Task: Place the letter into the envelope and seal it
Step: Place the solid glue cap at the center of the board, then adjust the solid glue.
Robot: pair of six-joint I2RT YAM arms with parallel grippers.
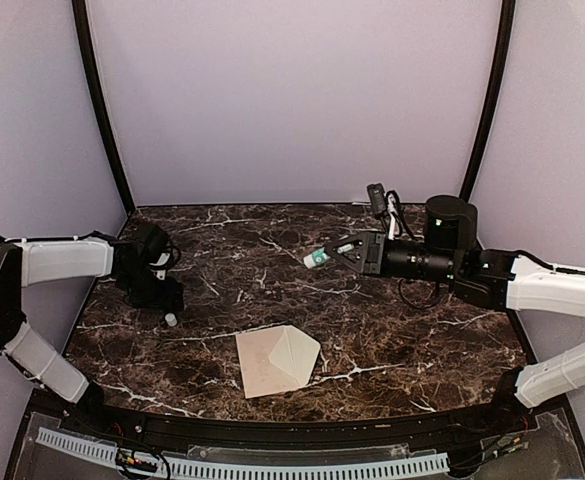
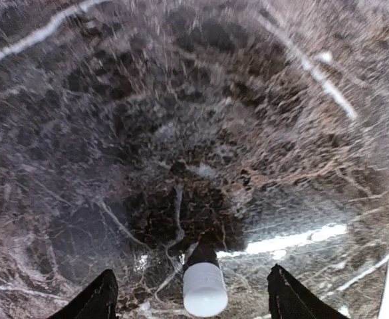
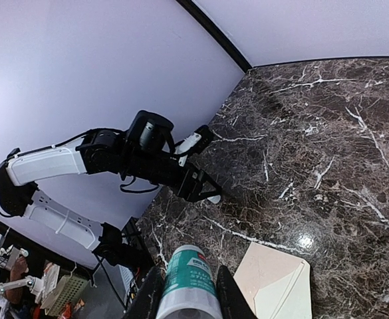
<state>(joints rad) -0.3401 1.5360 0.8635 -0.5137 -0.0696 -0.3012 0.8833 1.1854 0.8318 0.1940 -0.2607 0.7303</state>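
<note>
The cream envelope (image 1: 264,362) lies flat near the table's front middle, its triangular flap (image 1: 304,352) folded open to the right; it also shows in the right wrist view as the envelope (image 3: 274,286). No separate sheet shows, so the letter is hidden. My right gripper (image 1: 340,250) hovers above the table's right half, shut on a green-and-white glue stick (image 3: 189,276) that pokes out toward the left. At the left side my left gripper (image 2: 191,282) stands open, pointing down over a small white cap (image 2: 204,291) that rests on the marble between its fingers without touching them.
The dark marble table (image 1: 392,340) is walled by lilac panels at the back and sides. A black cable and camera mount (image 1: 380,200) sit behind the right arm. The white cap (image 1: 171,319) lies well left of the envelope.
</note>
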